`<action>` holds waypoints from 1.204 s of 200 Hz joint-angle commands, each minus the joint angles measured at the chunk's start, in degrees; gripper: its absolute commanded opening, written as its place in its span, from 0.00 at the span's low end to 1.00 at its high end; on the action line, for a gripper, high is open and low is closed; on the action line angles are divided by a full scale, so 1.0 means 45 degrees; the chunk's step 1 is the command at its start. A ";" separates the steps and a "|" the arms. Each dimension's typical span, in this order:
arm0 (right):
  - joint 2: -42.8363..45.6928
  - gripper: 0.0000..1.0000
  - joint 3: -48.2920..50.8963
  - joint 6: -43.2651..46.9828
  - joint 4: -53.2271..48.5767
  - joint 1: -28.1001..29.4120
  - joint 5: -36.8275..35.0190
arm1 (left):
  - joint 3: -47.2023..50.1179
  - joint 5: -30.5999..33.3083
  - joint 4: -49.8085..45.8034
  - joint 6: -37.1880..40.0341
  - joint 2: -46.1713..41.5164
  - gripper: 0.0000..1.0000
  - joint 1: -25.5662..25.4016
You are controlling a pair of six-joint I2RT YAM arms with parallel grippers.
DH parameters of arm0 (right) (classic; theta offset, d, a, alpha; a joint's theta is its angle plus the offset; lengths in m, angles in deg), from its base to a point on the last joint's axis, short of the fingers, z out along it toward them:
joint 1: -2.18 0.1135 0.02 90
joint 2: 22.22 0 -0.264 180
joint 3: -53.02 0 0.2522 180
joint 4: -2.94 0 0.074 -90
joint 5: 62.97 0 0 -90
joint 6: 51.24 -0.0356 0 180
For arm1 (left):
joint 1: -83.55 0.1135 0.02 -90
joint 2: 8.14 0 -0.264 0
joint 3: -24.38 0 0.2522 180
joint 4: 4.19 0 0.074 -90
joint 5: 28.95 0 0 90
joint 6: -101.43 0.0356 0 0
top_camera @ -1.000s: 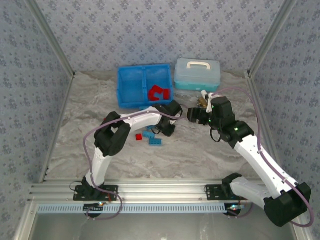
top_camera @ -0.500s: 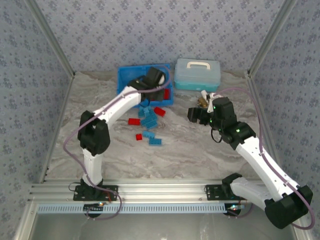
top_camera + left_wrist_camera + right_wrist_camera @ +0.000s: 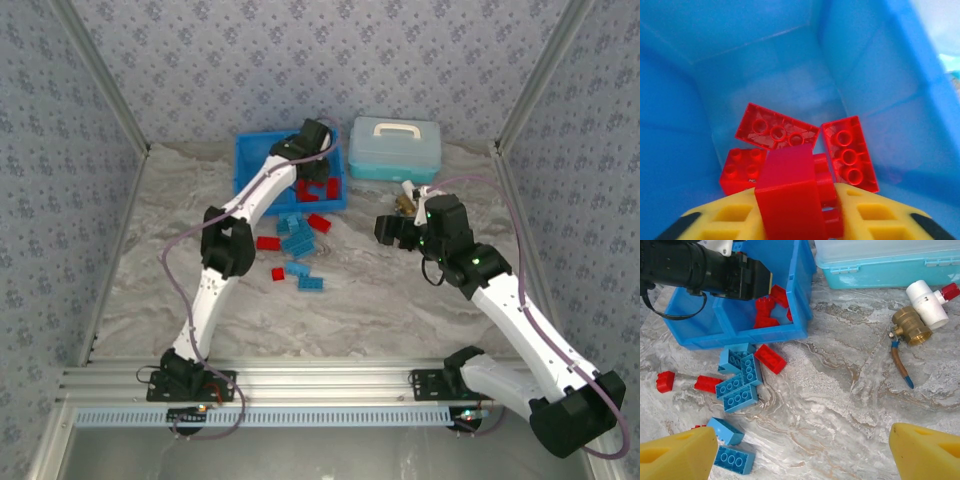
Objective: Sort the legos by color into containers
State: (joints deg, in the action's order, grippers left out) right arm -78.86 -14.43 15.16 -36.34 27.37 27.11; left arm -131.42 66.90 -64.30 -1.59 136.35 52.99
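Note:
The bright blue tray (image 3: 243, 178) stands at the back, and its right compartment holds several red legos (image 3: 318, 188). My left gripper (image 3: 314, 140) hangs over that compartment, shut on a red brick (image 3: 790, 195) between its yellow fingers (image 3: 875, 215). Below it lie three red legos (image 3: 776, 132) on the tray floor (image 3: 790, 85). Light blue legos (image 3: 295, 234) and red legos (image 3: 267, 242) are scattered on the table in front of the tray. My right gripper (image 3: 386, 230) hovers open to the right of them, its fingertips (image 3: 677, 457) wide apart over bare table.
A pale-blue lidded case (image 3: 395, 148) with a white handle stands right of the tray. A brass-and-white valve fitting (image 3: 914, 322) lies on the table before it. Patterned walls close in the marble table (image 3: 400, 300) on three sides.
My left arm has swung from the lego pile on the table up to the tray's right compartment, carrying the red brick. The right arm has stayed still.

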 commanded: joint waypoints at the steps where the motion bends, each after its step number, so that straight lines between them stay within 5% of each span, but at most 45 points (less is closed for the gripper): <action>1: 0.0255 0.92 0.0080 -0.0154 -0.0354 -0.0071 0.0223 | -0.0825 -0.0274 -0.0627 -0.0158 -0.0322 0.41 0.0114; 25: 0.0230 0.92 0.0154 -0.0097 -0.0292 -0.0089 0.0188 | -0.0824 -0.0435 -0.0696 -0.0146 -0.0789 0.53 0.0043; 67: 0.0226 0.92 0.0170 -0.0127 -0.0206 -0.0086 0.0191 | 0.0125 -0.0332 -0.0930 -0.0167 -0.2516 0.51 -0.0631; 144: -0.0340 0.92 0.0843 0.0438 0.1049 0.0088 0.0471 | 1.0203 0.0684 0.2651 -0.1375 -0.9216 0.51 -0.2910; 180: -0.3699 0.91 0.0373 0.2404 0.2635 0.0761 0.0661 | 1.4872 0.0050 0.3466 -0.2060 -1.4515 0.75 -0.3031; 219: -0.8509 0.82 -0.2376 0.5038 0.2360 0.1255 0.1004 | 1.6804 0.0197 0.0264 -0.1134 -1.9168 0.97 -0.2910; 241: -1.0654 0.76 -0.4383 0.5716 0.1944 0.1387 0.1105 | 1.7118 0.0844 -0.1659 -0.0874 -2.1002 0.99 -0.2602</action>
State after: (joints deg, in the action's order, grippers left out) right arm -119.89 -25.69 33.55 -26.68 33.01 30.91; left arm -56.67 68.10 -59.55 -7.51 48.15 39.79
